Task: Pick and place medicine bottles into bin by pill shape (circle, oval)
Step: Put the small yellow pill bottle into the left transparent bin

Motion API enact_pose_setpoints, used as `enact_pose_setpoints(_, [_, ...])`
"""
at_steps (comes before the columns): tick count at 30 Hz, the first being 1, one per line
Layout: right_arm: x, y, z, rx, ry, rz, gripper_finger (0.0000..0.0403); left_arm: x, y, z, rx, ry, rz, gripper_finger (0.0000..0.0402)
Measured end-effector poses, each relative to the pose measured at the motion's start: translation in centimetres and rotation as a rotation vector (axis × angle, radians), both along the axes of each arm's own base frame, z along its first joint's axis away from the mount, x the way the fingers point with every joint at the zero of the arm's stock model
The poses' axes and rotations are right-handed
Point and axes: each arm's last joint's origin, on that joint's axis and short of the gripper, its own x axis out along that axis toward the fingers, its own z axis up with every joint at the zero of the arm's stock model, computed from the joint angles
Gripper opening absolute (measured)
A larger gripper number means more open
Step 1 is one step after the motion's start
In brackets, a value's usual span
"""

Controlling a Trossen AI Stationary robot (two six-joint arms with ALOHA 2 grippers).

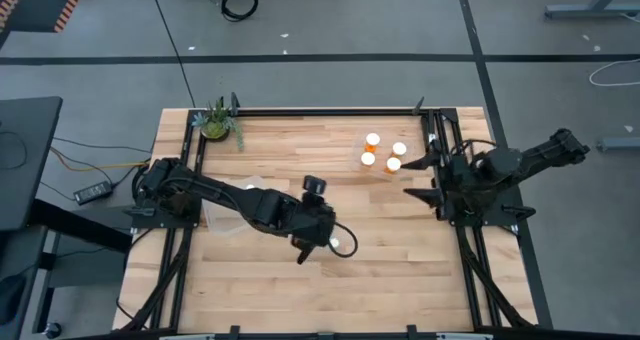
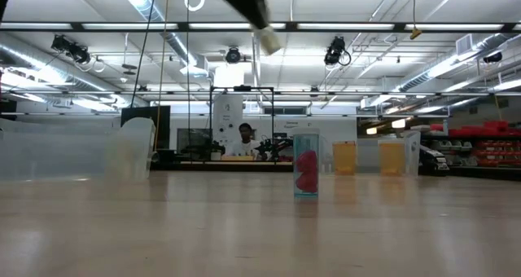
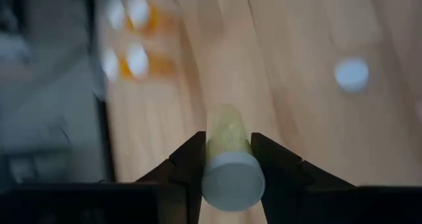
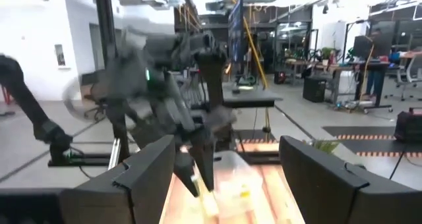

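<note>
Left wrist view is showing the left gripper (image 3: 227,174) clamping a white-capped bottle (image 3: 229,165) above the wooden table (image 1: 400,270), near its middle. 1 white-capped bottle (image 1: 345,243) is standing just beside it. 4 bottles (image 1: 384,152) are standing grouped near the right gripper (image 1: 424,179), which is waiting at the table's right edge, fingers apart.

Pale wood table (image 1: 300,290), orange bottles (image 1: 382,152) with white caps, green plant (image 1: 218,120), dark left claw (image 3: 227,159)
</note>
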Motion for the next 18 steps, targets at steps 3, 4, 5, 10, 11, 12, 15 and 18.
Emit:
enact_pose_setpoints(3, [-0.5, -0.2, 1.4, -0.004, -0.008, -0.001, 0.028, -1.1, 0.3, -0.6, -0.063, 0.085, 0.096, 0.0119])
enact_pose_setpoints(4, [-0.7, -0.3, 1.9, -0.012, -0.007, 0.0, 0.028, -1.5, 0.3, -0.7, -0.081, 0.113, 0.128, 0.0122])
enact_pose_setpoints(5, [-0.8, -0.3, 2.3, -0.022, -0.003, 0.005, 0.028, -1.8, 0.4, -0.9, -0.096, 0.14, 0.158, 0.0126])
enact_pose_setpoints(10, [-1.0, -0.3, 2.9, -0.044, 0.03, 0.046, 0.028, -3.9, 0.9, -1.2, -0.116, 0.292, 0.32, 0.0131])
enact_pose_setpoints(11, [-1.0, -0.2, 2.7, -0.048, 0.04, 0.056, 0.028, -4.3, 1.0, -1.2, -0.112, 0.32, 0.351, 0.0129])
enact_pose_setpoints(12, [-0.9, -0.2, 2.5, -0.055, 0.055, 0.061, 0.028, -4.7, 1.1, -1.2, -0.108, 0.341, 0.381, 0.0125])
enact_pose_setpoints(15, [-0.8, -0.1, 2.2, -0.067, 0.087, 0.062, 0.028, -5.1, 1.2, -1.3, -0.106, 0.37, 0.428, 0.0119])
enact_pose_setpoints(18, [-0.7, -0.1, 2.2, -0.068, 0.088, 0.066, 0.028, -5.5, 1.2, -2.2, -0.097, 0.409, 0.422, 0.0122])
